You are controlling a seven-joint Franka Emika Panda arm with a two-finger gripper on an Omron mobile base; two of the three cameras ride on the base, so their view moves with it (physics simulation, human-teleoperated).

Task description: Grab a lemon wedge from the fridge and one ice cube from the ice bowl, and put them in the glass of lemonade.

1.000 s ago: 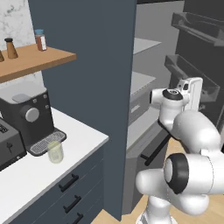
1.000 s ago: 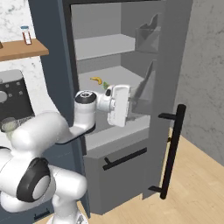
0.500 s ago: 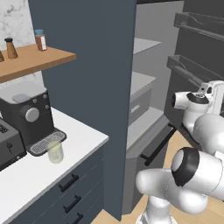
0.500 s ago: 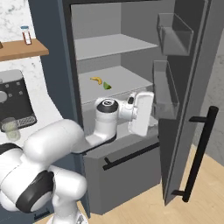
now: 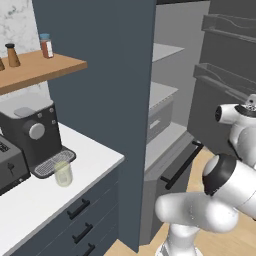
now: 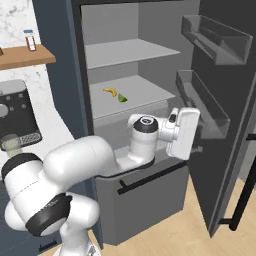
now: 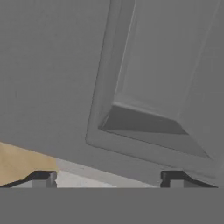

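Observation:
The fridge (image 6: 75, 65) stands with its door (image 6: 225, 115) swung wide. On its middle shelf lies the small green lemon wedge (image 6: 122, 98), right beside a yellow banana-like piece (image 6: 110, 91). My gripper (image 6: 192, 136) is right of the shelves, below wedge height, facing the door's inner side. In the hand view its fingertips (image 7: 42, 178) are far apart, so my gripper (image 7: 108, 179) is open and holds nothing. The glass of lemonade (image 5: 63, 174) stands on the white counter in front of the coffee machine. The ice bowl and ice cube are out of view.
Door bins (image 6: 202, 102) jut from the inner door, close to my hand. A black coffee machine (image 5: 32, 132) and a toaster (image 5: 7, 167) sit on the counter (image 5: 85, 172). A wooden shelf (image 5: 40, 67) carries jars. The black door handle (image 6: 245, 192) hangs at right.
The fridge door has swung from partly open to wide open. My arm followed it to the right, and the jaws have spread wider.

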